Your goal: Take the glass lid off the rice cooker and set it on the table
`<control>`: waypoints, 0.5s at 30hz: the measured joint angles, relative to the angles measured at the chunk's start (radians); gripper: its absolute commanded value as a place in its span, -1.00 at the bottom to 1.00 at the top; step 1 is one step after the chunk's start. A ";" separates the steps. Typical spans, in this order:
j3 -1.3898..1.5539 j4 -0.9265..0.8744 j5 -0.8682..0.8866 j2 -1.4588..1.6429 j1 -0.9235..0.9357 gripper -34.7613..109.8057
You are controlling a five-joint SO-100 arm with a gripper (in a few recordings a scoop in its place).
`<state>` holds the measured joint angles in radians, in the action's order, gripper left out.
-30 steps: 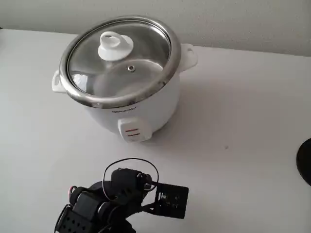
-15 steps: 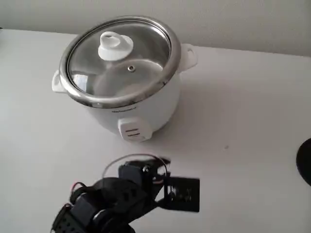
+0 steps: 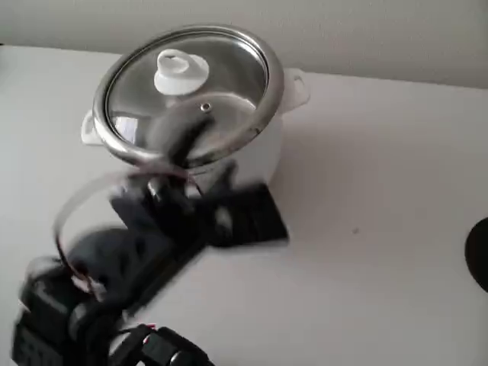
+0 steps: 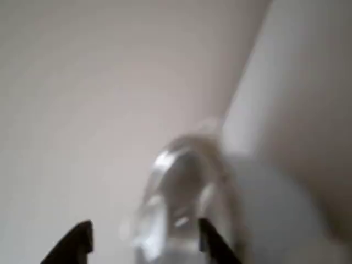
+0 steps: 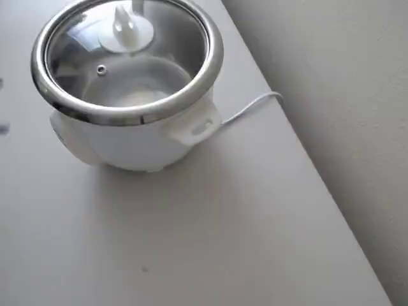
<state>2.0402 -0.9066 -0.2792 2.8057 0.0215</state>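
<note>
Step in hand: reaching toward the cooker; the lid is not yet gripped, judging by how things lie.
Lid: the glass lid (image 3: 187,95) sits level on the rice cooker (image 3: 229,171), its metal rim matching the pot's edge all round. The overhead view shows the same seating (image 5: 127,60).
Knob: the white knob (image 3: 181,72) stands at the lid's centre, with the small steam vent (image 3: 205,107) just beside it toward the front.
Arm: dark and heavily blurred in the fixed view, rising in front of the cooker's near side; no contact with the lid can be made out.
Gripper: in the wrist view the gripper (image 4: 144,242) shows two dark fingertips (image 4: 77,242) set well apart, nothing between them, so the jaws look wide and empty. The cooker ahead of them is a blur.
Table: the white table (image 3: 381,229) lies bare to the right of the cooker in the fixed view, a fair spot for setting the lid down.
How to do it well: come down over the knob from above, centre the fingers either side of it, close firmly, then lift straight up so the rim clears the pot without dragging the cooker.
Risk: the smooth knob could slip, and a tilted lid may swing.
</note>
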 measured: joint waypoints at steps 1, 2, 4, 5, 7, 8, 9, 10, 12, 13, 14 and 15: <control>-0.049 0.000 0.025 -0.054 -0.044 -0.15; -0.094 0.000 0.046 -0.098 -0.087 -0.15; -0.172 0.000 0.092 -0.187 -0.169 -0.15; -0.210 0.000 0.115 -0.232 -0.202 -0.15; -0.279 0.000 0.156 -0.327 -0.252 -0.15; -0.314 0.000 0.178 -0.376 -0.268 -0.15; -0.348 0.000 0.198 -0.428 -0.281 -0.15; -0.377 0.002 0.215 -0.476 -0.298 -0.15; -0.426 0.014 0.239 -0.566 -0.324 -0.15; -0.449 0.020 0.249 -0.607 -0.334 -0.15; -0.472 0.025 0.256 -0.646 -0.344 -0.15; -0.495 0.029 0.264 -0.681 -0.351 -0.15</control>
<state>1.5447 -0.8774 -0.0153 2.1246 -0.3298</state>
